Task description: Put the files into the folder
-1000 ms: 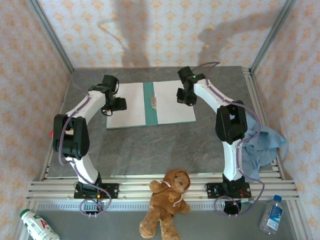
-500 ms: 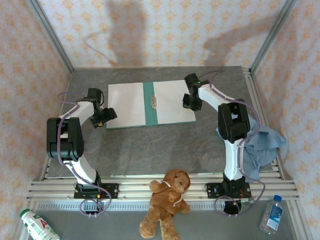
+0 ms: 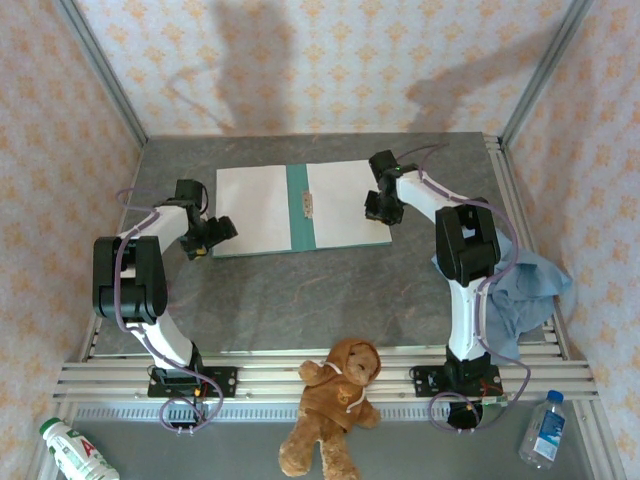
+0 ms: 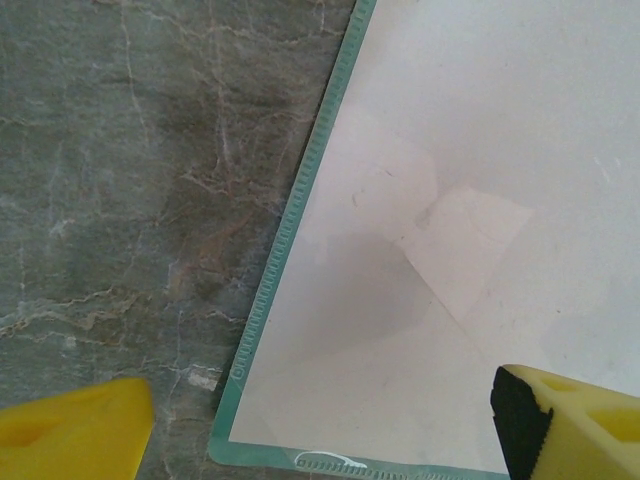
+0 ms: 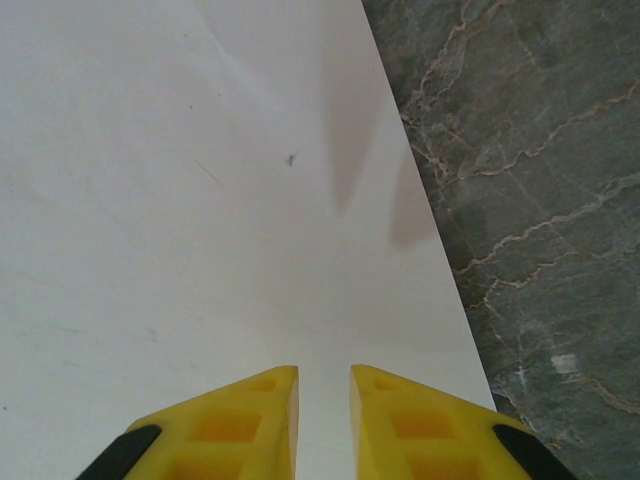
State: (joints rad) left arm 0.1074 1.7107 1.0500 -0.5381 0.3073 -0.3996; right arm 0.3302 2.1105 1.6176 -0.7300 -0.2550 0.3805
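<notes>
Folder (image 3: 297,205) open flat, far centre of table (image 3: 300,290); files (image 3: 255,205) one per half. Left gripper (image 3: 211,236) at near-left corner, jaws wide apart, likely to catch cover. Right gripper (image 5: 323,400) over right sheet, fingers nearly together, empty, hovering just above paper.

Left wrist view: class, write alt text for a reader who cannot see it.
A white sheet lies flat on a teal-green folder, whose thin edge frames the sheet's left side and bottom corner. Grey marbled table lies to its left, and the left gripper is open at the bottom, yellow fingers wide apart.
</notes>
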